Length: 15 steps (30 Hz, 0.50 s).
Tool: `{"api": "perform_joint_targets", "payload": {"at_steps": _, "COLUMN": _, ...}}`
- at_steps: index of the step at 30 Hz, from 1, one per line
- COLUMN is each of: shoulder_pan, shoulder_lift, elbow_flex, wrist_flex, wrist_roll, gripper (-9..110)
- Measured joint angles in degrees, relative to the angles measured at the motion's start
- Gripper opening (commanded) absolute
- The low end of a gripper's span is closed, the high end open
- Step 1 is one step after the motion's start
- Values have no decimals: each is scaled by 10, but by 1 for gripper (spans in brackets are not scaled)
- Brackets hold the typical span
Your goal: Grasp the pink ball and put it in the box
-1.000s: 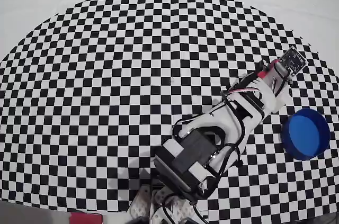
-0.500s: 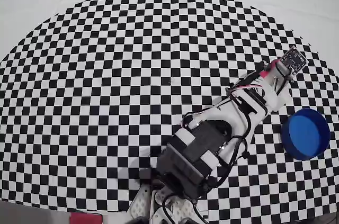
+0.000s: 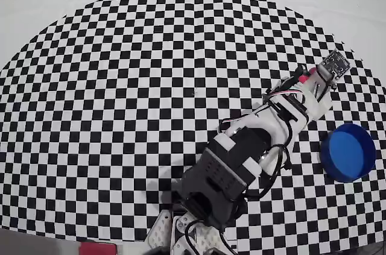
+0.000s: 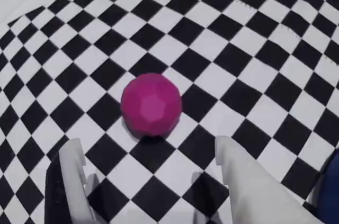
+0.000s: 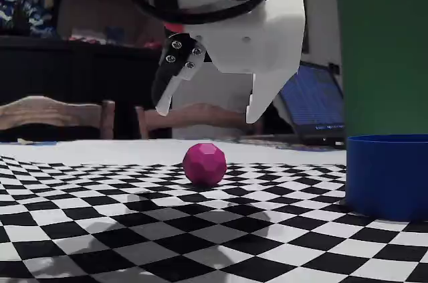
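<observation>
Gripper (image 5: pixel 208 112) half open, empty, hovering above pink ball (image 5: pixel 204 163) on checkered mat (image 3: pixel 120 86); box (image 5: pixel 388 174) well apart, right in fixed view.

magenta-pink ball (image 4: pixel 151 105), bright blue box (image 3: pixel 348 152), black-and-white checkered mat (image 3: pixel 120 86)

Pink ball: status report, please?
Gripper open, hanging above the pink ball. Ball on the checkered mat, untouched. Blue box empty-handed nearby; nothing between.
</observation>
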Motion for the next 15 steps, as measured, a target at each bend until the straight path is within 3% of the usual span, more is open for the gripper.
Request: {"api": "perform_joint_targets", "payload": {"at_steps": 15, "shoulder_pan": -4, "shoulder_lift": -63, "elbow_flex": -42, "wrist_flex": -14, "wrist_roll": 9, "gripper": 29}}
